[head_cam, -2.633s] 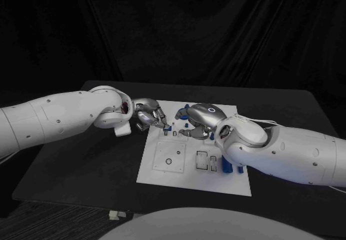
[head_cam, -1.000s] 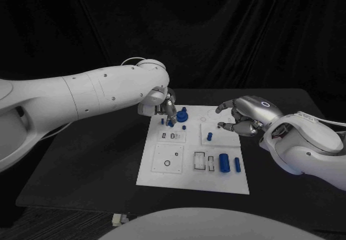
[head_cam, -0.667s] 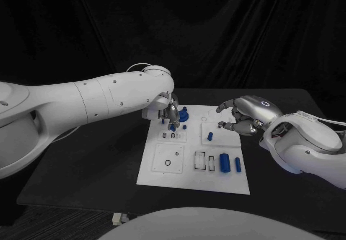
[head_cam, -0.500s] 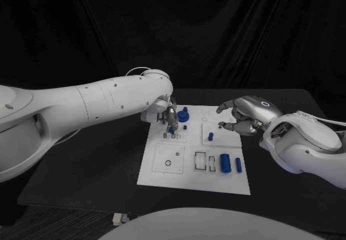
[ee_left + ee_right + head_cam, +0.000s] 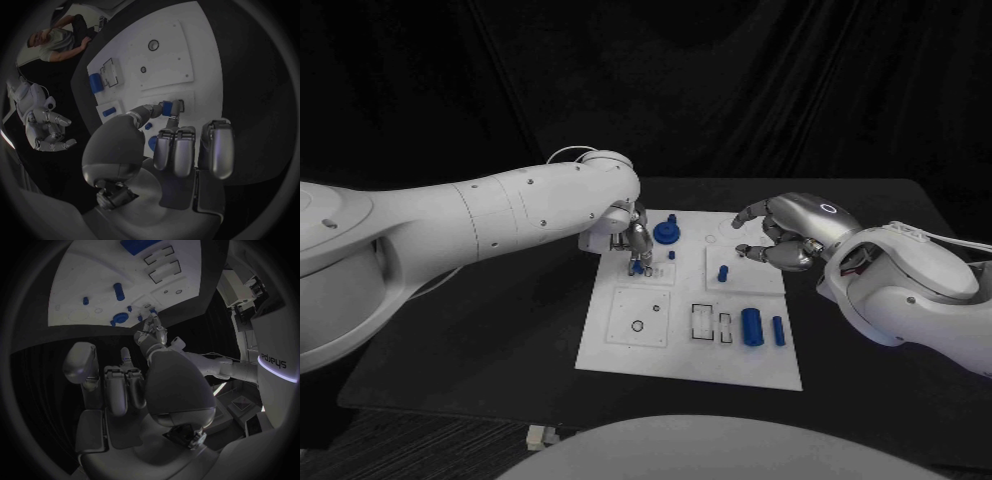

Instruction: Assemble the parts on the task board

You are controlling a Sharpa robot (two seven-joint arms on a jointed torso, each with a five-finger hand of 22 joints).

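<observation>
Lying nearest on the black table (image 5: 473, 330), the white task board (image 5: 678, 350) shows at its near right two blue parts: a thick cylinder (image 5: 751, 327) lying flat and, just beside it toward the board's right edge, a thinner blue bar (image 5: 777, 330). Left of these sit two outlined rectangular slots (image 5: 713, 322), and further left a square panel with a small dark ring (image 5: 638, 325).

Past the middle of the board, a short blue peg (image 5: 723, 272) stands upright in the right square panel. On the left side the left hand (image 5: 633, 240) reaches down from its white arm and pinches a small blue part (image 5: 167, 107) between thumb and a fingertip, its tip above the board's surface beside small slots; the other fingers (image 5: 181, 150) are curled side by side.

Farther back a round blue piece with a post (image 5: 666, 232) stands near the board's far edge, just behind the left hand.

Over the board's far right corner, the right hand (image 5: 783, 235) hovers with fingers loosely curled and apart, holding nothing.
</observation>
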